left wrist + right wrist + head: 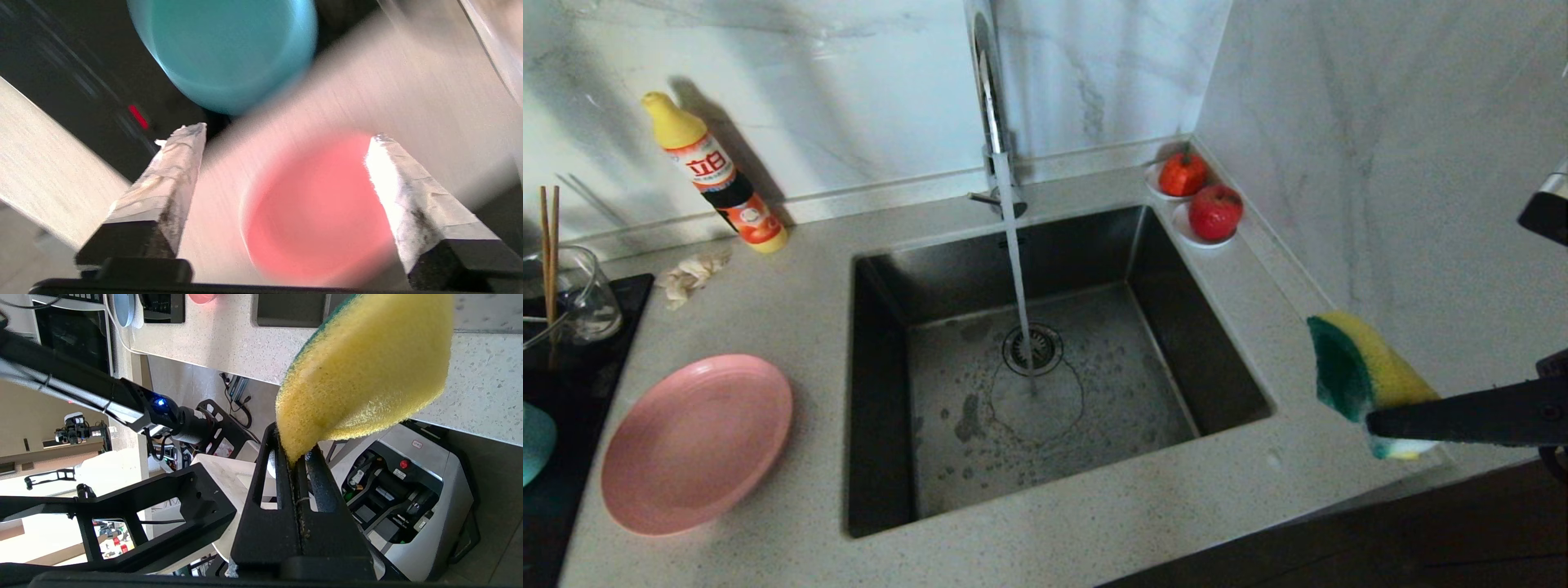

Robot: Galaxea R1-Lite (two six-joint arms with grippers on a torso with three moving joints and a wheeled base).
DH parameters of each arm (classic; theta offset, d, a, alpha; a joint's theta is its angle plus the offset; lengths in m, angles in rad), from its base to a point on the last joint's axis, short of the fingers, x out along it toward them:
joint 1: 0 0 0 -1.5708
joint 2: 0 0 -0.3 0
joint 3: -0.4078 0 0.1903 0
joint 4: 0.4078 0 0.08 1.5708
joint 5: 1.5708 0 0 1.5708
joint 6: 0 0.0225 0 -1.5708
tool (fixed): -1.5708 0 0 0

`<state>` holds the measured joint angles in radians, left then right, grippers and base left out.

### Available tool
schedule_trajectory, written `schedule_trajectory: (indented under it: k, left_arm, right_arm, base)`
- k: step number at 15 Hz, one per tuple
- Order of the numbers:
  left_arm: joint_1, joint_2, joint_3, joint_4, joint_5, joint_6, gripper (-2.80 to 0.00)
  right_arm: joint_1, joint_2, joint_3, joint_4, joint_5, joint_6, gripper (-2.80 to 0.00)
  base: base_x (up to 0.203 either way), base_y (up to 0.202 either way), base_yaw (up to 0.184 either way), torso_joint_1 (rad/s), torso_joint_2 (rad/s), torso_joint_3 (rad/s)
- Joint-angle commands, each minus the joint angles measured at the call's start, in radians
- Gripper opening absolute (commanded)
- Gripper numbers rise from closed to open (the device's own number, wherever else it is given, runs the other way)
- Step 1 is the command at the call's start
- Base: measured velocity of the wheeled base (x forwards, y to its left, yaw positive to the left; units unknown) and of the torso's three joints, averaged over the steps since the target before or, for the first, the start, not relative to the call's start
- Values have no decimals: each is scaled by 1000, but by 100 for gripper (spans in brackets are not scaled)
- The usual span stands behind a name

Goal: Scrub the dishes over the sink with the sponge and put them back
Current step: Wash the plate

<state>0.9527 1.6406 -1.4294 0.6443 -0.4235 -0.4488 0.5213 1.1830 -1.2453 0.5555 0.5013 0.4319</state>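
The pink plate (696,443) lies flat on the counter left of the sink (882,392). The teal bowl (535,441) sits at the far left on a black surface. The chopsticks (550,253) stand in a glass jug (584,298). My left gripper (286,130) is out of the head view. It hangs open above the pink plate (318,212) with nothing between its taped fingers (171,179), and the teal bowl (229,49) lies beyond. Right of the sink, above the counter's front corner, my right gripper (1380,425) is shut on the sponge (1364,371), also seen from the wrist as gripper (294,455) and sponge (367,367).
Water runs from the chrome tap (995,122) onto the basin floor beside the drain strainer (1033,349). A yellow-capped detergent bottle (719,175) and an off-white rag (690,273) are at the back left. Two saucers with red fruit (1215,212) stand behind the sink by the right wall.
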Motion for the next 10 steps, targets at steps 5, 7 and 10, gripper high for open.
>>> schedule_trajectory:
  k: [5, 7, 10]
  left_arm:
    - [-110, -64, 78, 206, -56, 192, 0]
    - [-128, -24, 126, 204, -50, 249, 0]
    - [-130, 45, 148, 204, -48, 278, 0]
  right_arm:
    - [0, 0, 0, 3, 3, 2, -280]
    - [0, 3, 1, 3, 3, 2, -280]
    - [0, 1, 0, 3, 3, 2, -280]
  base:
    - [0, 0, 0, 0, 0, 0]
    - [0, 0, 0, 0, 0, 0]
    - [0, 0, 0, 0, 0, 0]
